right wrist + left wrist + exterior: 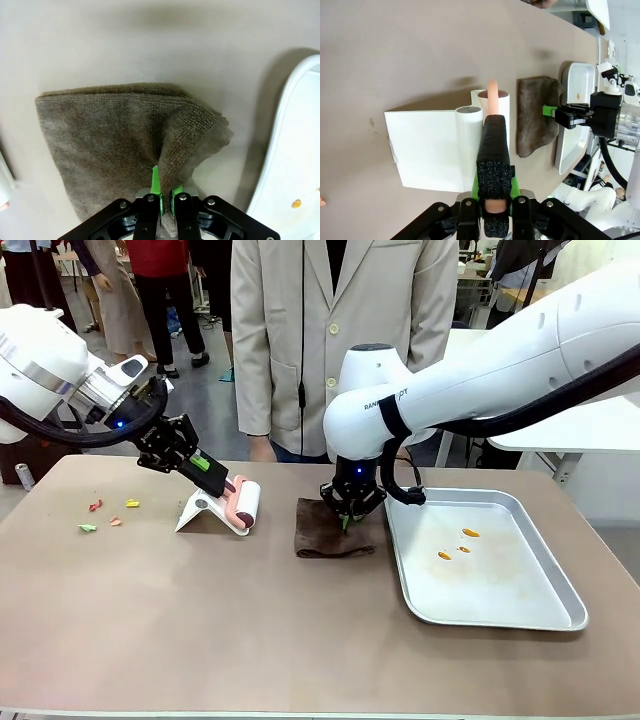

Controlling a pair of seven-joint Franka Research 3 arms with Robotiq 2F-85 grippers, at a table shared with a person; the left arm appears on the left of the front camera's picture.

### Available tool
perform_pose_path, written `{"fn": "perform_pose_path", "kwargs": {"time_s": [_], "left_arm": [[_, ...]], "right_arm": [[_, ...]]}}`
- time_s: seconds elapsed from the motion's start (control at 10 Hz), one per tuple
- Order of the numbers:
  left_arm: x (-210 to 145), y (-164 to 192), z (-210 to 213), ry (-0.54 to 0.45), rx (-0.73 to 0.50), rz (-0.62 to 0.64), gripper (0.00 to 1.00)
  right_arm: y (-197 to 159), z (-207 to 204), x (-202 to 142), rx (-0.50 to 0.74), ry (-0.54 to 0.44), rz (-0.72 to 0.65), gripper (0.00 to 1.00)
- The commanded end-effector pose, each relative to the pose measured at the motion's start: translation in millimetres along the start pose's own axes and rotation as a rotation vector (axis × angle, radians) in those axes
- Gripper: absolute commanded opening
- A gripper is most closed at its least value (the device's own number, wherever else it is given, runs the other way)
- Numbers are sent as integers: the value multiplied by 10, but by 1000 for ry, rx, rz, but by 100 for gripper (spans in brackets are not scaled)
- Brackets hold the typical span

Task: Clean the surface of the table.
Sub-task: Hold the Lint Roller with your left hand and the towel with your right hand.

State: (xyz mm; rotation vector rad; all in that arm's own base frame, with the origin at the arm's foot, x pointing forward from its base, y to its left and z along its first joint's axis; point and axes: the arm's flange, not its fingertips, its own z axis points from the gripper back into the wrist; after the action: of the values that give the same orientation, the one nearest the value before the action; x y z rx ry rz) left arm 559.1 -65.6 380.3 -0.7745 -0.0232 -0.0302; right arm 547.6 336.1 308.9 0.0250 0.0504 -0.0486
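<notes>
From the front, my left claw is clamped on the lint roller's handle, with the roller just beside its white stand on the brown table. My right claw pinches a brown cloth next to the metal tray.

At my left wrist, the handle sits tight between my jaws.

At my right wrist, a raised fold of cloth is nipped in my closed jaws, and the rest lies flat on the table.

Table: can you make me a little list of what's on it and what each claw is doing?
Table: brown, with a person standing at the far side
Left claw: shut on the black handle of the roller
Roller: its white roll lies against a white stand
Right claw: shut on the cloth, pinching up a fold
Cloth: brown, lying beside the tray
Tray: silver, with a few orange bits inside
Scraps: small coloured bits on the table's left part
</notes>
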Motion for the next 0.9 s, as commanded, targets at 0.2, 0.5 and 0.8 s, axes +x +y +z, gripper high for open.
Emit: {"fn": "perform_pose_path", "kwargs": {"time_s": [0.2,0.5,0.8], "left_arm": [[-111,-84,131,-48,-120,-73,0],[-174,-119,266,-123,-254,-136,0],[-228,-53,468,-110,-386,-166,0]], "right_arm": [[-448,284,-23,302,27,-29,0],[-748,478,-141,499,11,23,0],[-1097,691,-376,823,15,123,0]]}}
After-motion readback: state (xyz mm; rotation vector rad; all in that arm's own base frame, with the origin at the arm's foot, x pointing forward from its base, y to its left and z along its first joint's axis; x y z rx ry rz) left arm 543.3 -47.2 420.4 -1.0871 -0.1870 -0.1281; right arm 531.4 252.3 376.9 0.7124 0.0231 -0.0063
